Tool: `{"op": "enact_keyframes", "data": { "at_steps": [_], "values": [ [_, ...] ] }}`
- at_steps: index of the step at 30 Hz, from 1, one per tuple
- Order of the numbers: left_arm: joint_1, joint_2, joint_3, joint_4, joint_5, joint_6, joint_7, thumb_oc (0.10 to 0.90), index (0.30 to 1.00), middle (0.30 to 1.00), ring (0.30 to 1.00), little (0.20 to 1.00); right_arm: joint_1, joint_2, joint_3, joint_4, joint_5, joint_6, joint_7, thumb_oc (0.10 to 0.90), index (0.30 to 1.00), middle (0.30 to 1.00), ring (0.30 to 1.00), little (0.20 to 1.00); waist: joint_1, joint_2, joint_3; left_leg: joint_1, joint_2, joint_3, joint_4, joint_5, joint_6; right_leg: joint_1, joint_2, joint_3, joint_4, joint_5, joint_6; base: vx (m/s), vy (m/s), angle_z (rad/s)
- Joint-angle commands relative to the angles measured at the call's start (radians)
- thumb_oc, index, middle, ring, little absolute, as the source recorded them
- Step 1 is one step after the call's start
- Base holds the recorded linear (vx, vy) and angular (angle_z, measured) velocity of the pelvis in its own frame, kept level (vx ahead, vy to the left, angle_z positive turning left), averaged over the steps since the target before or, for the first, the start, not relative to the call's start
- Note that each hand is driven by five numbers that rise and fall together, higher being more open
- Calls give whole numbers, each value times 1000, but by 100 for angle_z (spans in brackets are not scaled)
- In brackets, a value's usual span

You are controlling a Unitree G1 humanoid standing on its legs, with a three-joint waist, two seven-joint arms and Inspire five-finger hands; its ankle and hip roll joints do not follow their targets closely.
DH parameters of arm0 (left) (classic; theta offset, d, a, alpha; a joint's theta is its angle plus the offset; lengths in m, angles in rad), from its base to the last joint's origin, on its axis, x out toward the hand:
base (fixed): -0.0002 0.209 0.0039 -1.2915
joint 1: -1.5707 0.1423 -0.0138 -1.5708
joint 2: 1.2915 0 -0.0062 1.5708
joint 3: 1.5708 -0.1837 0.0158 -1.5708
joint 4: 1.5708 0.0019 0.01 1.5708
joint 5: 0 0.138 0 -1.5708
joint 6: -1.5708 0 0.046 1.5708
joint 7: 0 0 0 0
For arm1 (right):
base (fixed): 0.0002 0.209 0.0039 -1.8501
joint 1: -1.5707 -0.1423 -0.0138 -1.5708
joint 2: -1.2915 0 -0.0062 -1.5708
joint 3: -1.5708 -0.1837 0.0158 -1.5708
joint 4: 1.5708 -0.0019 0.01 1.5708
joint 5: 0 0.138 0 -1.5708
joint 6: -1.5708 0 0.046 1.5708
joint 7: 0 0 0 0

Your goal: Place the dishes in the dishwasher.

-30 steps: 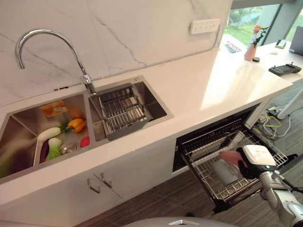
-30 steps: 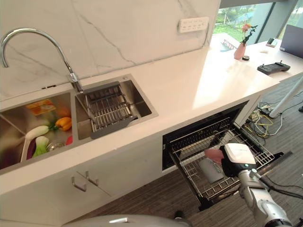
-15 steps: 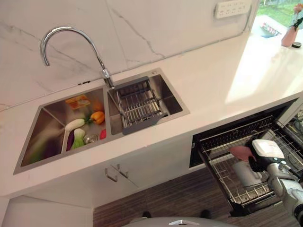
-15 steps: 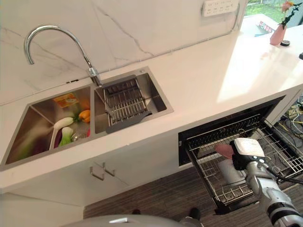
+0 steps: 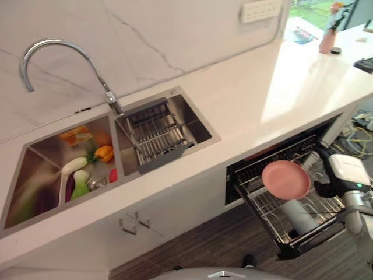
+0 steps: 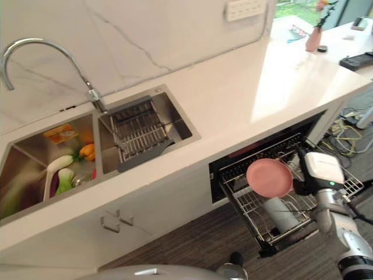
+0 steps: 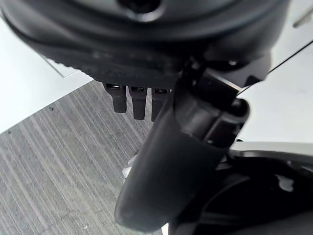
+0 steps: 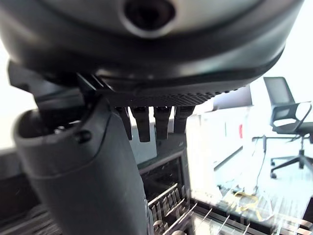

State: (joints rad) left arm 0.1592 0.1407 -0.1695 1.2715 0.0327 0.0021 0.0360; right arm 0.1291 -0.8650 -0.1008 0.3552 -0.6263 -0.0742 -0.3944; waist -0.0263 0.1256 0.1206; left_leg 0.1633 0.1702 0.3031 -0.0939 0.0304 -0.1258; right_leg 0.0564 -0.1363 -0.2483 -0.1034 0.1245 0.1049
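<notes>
A round pink plate (image 5: pixel 285 179) stands on edge in the pulled-out dishwasher rack (image 5: pixel 263 203), its face turned up toward me. A pale grey cup (image 5: pixel 301 214) lies in the rack just in front of it. My right hand (image 5: pixel 333 178) hovers at the plate's right rim; whether it touches I cannot tell. In the right wrist view its fingers (image 8: pixel 149 122) are straight beside the thumb, nothing between them, with the rack's wires beyond. My left hand (image 7: pixel 171 161) hangs idle over striped grey floor, fingers relaxed.
The white counter (image 5: pixel 245 111) runs above the open dishwasher. A double steel sink holds vegetables (image 5: pixel 87 166) on the left and a grey drain basket (image 5: pixel 154 140) on the right, under a curved tap (image 5: pixel 64 58). Cables (image 5: pixel 358 125) lie on the floor at far right.
The camera has shifted. The pink plate, held low and edge-on by my right hand over the rack, now stands upright in the rack, and the hand sits to its right.
</notes>
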Motion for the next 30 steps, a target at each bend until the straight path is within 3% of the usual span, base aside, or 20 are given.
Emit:
{"op": "enact_keyframes", "data": {
  "at_steps": [1,2,3,6,7,9,11,15,16,18,21,29,30],
  "values": [
    [-106,31,30,17,-12,-39,27,800,900,900,900,900,-62,-51,-162,29,73,75,-195,800,900,900,900,900,-31,-92,-46,-14,4,50,32,-44,38,9,-44,68,34,-70,31,0,20,-65],
    [-110,28,34,13,-16,-39,32,800,900,900,900,900,-37,-36,-215,55,105,87,-217,759,839,839,839,839,-39,-93,-48,-9,2,60,30,-47,40,3,-44,80,38,-69,33,6,29,-68],
    [-117,18,32,6,-29,-41,35,800,900,900,900,900,10,3,-299,133,179,109,-260,400,300,300,300,300,-58,-93,-53,0,1,73,22,-49,41,-5,-43,90,40,-67,36,12,24,-50],
    [-118,12,28,0,-41,-41,36,800,900,900,900,900,74,58,-360,193,234,119,-274,400,300,300,300,300,-67,-95,-57,3,0,75,19,-50,43,-8,-43,93,44,-68,38,11,10,-25],
    [-123,4,16,-4,-52,-44,33,800,900,900,900,900,96,114,-354,280,290,115,-284,400,300,300,300,300,-77,-95,-55,1,0,70,16,-50,43,-7,-45,89,44,-68,38,-2,1,-19],
    [-122,5,17,-4,-53,-44,32,800,900,900,900,900,95,114,-352,284,292,112,-286,400,300,300,300,300,-78,-96,-55,1,0,70,16,-49,43,-7,-45,88,44,-69,38,-3,-2,-13],
    [-126,-2,6,5,-50,-41,29,800,900,900,900,900,112,194,-296,376,329,99,-261,400,300,300,300,300,-79,-96,-52,-6,-2,54,11,-48,42,-1,-48,73,42,-71,39,0,-3,-5],
    [-122,9,0,13,-45,-35,34,800,900,900,900,900,51,263,-142,453,360,65,-195,400,300,300,300,300,-58,-91,-45,-22,-7,20,8,-36,39,17,-52,39,36,-75,35,-6,-7,3],
    [-122,9,1,13,-44,-35,34,800,900,900,900,900,48,263,-140,455,361,64,-195,400,300,300,300,300,-60,-92,-46,-25,-7,19,7,-32,39,14,-52,38,36,-73,34,-20,-28,33],
    [-113,28,-10,6,-48,-32,37,800,900,900,900,900,-39,268,-7,529,346,59,-147,400,300,300,300,300,-26,-81,-39,-45,-12,-22,7,-19,36,34,-56,1,29,-79,29,-24,-26,47],
    [-113,54,-26,-10,-62,-31,34,800,900,900,900,900,-121,250,89,550,324,53,-105,400,300,300,300,300,12,-62,-31,-83,-22,-86,13,-1,32,54,-64,-54,26,-90,23,-42,-9,75],
    [-104,95,-108,-48,-59,-29,9,800,900,900,900,900,-284,116,148,553,315,45,-68,400,300,300,300,300,110,-3,-28,-187,-55,-258,22,62,-4,154,-84,-300,22,-130,11,-27,-16,100],
    [-94,96,-116,-51,-54,-30,4,800,900,900,900,900,-299,100,149,554,313,44,-70,400,300,300,300,300,122,1,-32,-181,-50,-271,17,50,-17,174,-76,-307,21,-154,14,53,-58,123]
  ]
}}
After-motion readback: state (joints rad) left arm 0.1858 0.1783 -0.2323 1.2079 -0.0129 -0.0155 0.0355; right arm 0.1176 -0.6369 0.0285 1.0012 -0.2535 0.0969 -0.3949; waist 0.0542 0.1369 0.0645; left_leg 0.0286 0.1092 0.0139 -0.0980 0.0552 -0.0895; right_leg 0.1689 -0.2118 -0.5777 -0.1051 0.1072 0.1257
